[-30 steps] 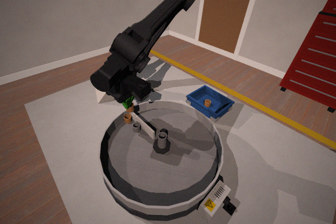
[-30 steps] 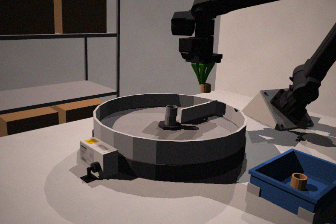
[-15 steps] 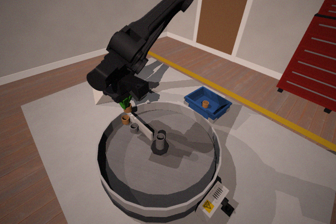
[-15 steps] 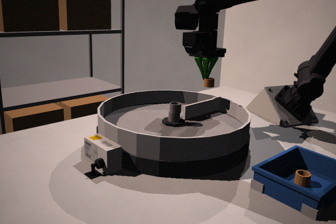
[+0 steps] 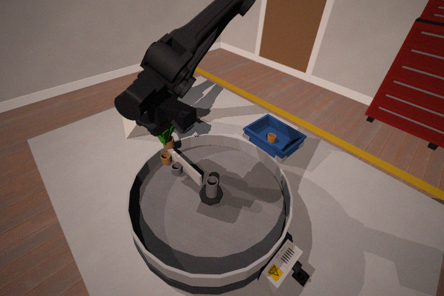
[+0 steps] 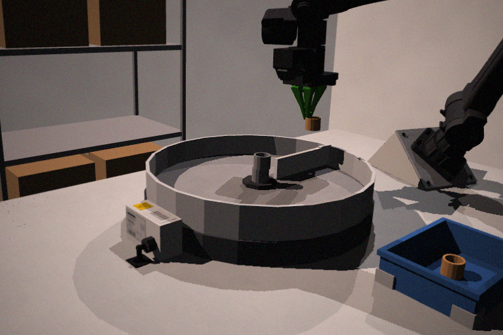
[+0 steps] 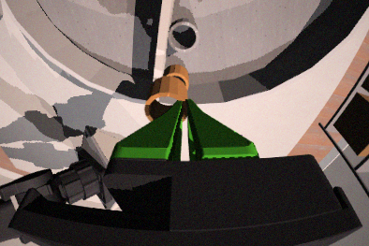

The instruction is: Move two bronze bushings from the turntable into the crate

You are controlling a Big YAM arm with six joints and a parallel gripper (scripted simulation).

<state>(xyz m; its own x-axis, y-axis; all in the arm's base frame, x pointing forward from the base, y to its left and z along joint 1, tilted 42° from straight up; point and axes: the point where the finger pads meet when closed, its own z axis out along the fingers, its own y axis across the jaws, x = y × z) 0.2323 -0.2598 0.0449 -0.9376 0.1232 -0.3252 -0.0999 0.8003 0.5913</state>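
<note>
My gripper (image 5: 167,137) (image 6: 309,116) (image 7: 184,106) is shut on one wall of a bronze bushing (image 5: 169,143) (image 6: 312,124) (image 7: 169,87), held in the air above the turntable's rim. A second bronze bushing (image 5: 165,158) stands inside the turntable (image 5: 168,220) (image 6: 221,219) (image 7: 248,25) near its wall; in the wrist view it shows partly behind the held one. A grey bushing (image 5: 176,169) (image 7: 183,36) stands beside it. Both are hidden in the exterior view. The blue crate (image 5: 261,146) (image 6: 422,290) holds one upright bronze bushing (image 5: 271,137) (image 6: 452,267).
A pale upright divider (image 5: 188,168) (image 6: 300,163) (image 7: 164,21) runs inward from the turntable's wall. A grey post (image 5: 211,188) (image 6: 261,168) rises at the centre. A labelled box (image 5: 282,262) (image 6: 154,227) sits against the turntable's outside. The crate's raised walls stand beside the turntable.
</note>
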